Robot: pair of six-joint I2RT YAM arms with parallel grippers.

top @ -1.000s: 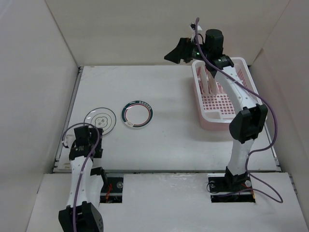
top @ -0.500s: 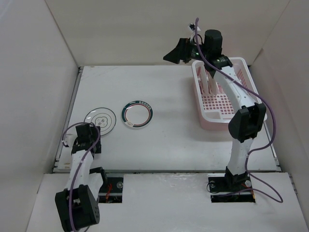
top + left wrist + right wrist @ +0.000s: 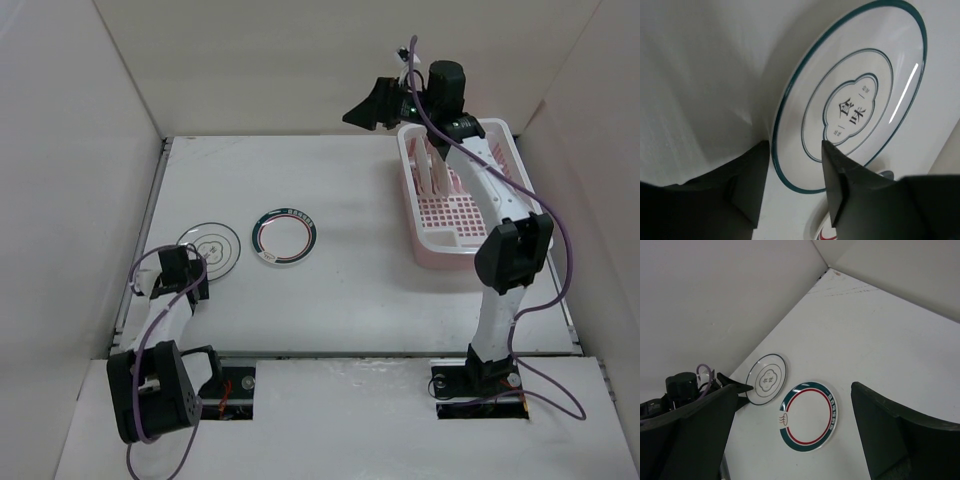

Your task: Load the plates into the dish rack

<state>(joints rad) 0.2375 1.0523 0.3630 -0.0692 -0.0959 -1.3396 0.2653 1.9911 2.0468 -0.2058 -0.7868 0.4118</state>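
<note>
Near the table's (image 3: 350,290) left edge lie the ringed plate (image 3: 208,247) and the green plate (image 3: 284,236). Two others (image 3: 432,172) stand in the rack (image 3: 437,255), so half remains. Left gripper (image 3: 794,150) straddles the ringed rim, half spread, not pinching yet. Right gripper (image 3: 365,108) is spread wide.

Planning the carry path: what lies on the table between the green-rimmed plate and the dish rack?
Nothing: the top view shows bare table between the green-rimmed plate and the dish rack.
</note>
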